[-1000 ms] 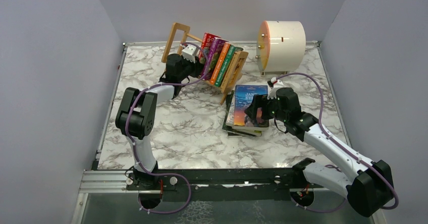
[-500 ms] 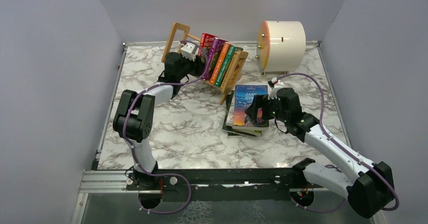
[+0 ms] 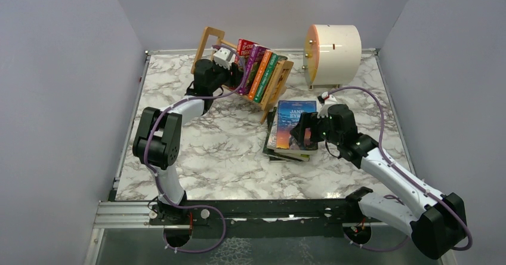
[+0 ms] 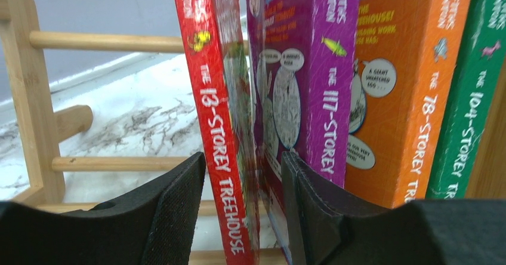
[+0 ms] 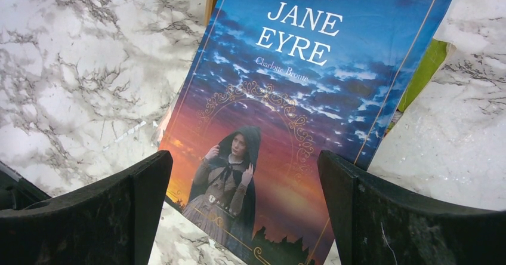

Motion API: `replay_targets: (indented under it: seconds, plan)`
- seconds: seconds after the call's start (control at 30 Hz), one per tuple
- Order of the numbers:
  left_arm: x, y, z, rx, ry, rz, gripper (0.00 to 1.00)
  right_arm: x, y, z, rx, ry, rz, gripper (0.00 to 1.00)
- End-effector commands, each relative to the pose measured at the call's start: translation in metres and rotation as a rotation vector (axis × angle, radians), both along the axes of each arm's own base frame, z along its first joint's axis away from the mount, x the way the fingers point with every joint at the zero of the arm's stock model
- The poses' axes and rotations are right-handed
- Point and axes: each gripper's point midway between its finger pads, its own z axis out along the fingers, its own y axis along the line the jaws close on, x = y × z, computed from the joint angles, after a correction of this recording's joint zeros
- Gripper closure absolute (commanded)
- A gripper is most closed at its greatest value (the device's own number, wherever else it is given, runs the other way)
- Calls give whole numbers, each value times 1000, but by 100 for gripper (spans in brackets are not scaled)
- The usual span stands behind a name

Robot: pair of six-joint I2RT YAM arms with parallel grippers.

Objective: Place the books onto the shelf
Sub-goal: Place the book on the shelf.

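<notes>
The light-wood shelf [image 3: 206, 43] stands tilted at the back, holding a red book [image 4: 216, 122], a purple one [image 4: 310, 68], an orange one [image 4: 406, 98] and a green one [image 4: 471, 98] upright. My left gripper [image 4: 243, 211] is open at the shelf's left side [image 3: 234, 68]. The red book's spine stands between its fingers, with a gap to the right pad. More books lie in a flat stack [image 3: 292, 122] on the table, a blue Jane Eyre [image 5: 298, 98] on top and a green cover [image 5: 426, 68] under it. My right gripper [image 5: 244, 205] hovers open over the stack's near end.
A cream cylindrical drum [image 3: 333, 50] stands at the back right, close to the shelf's right end. The marble table [image 3: 209, 157] is bounded by grey walls on three sides. The shelf's empty left half shows bare rails [image 4: 107, 41].
My left gripper's jaws have opened off the red book, which stays standing in the shelf. The left arm has shifted slightly. The right arm has not moved.
</notes>
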Motion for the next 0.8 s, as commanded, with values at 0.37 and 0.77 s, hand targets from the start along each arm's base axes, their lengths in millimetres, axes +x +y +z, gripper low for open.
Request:
replay_targets:
  seconds: [0.37,0.77]
  plan:
    - [11,-18,29,-51,-54,-73,61,2,-3,5,-3,-13,-22,9]
    - [8,-21,34,-62,-61,-95,89,2,-2,4,-4,-11,-21,9]
